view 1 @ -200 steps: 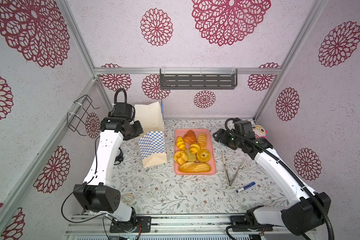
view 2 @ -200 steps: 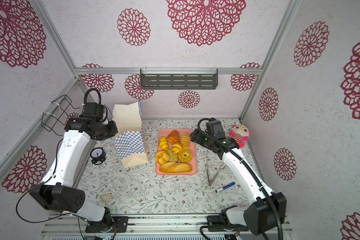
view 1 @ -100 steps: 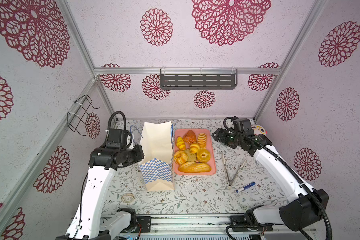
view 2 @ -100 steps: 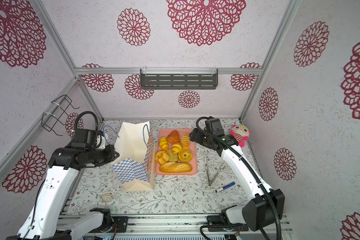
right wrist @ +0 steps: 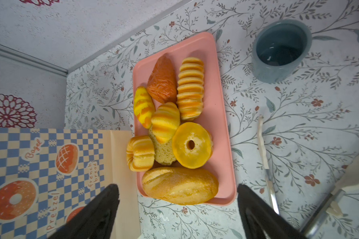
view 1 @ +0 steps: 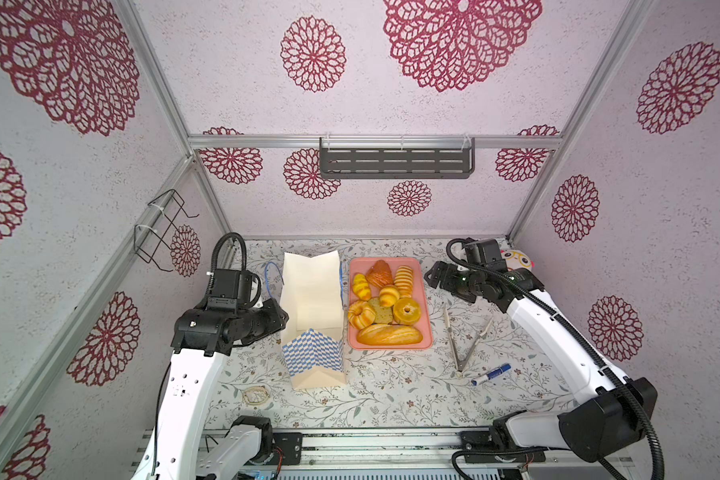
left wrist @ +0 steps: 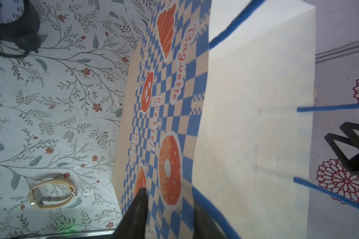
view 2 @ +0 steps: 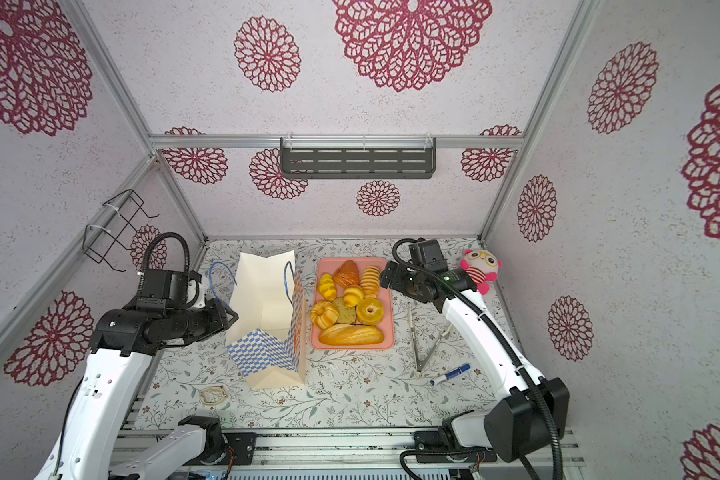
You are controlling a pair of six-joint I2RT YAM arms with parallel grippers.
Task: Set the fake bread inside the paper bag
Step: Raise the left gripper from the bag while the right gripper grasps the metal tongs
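We find the right gripper nearer the fake bread than its partner. Its jaws are wide and empty, and the bread lies to its left on the pink tray, with the paper bag beyond.

Paper bag, standing at 9 o'clock from the pink tray: red lettering on its blue-and-white checkered band. The left wrist view reads "Baguette", "Pretzel" and "french bread"; one further small word is illegible. The face toward the tray, in the right wrist view, reads "Bagel", "french bread" and "Pretzel". Clock dial: numeral "6" legible, the rest cut off.
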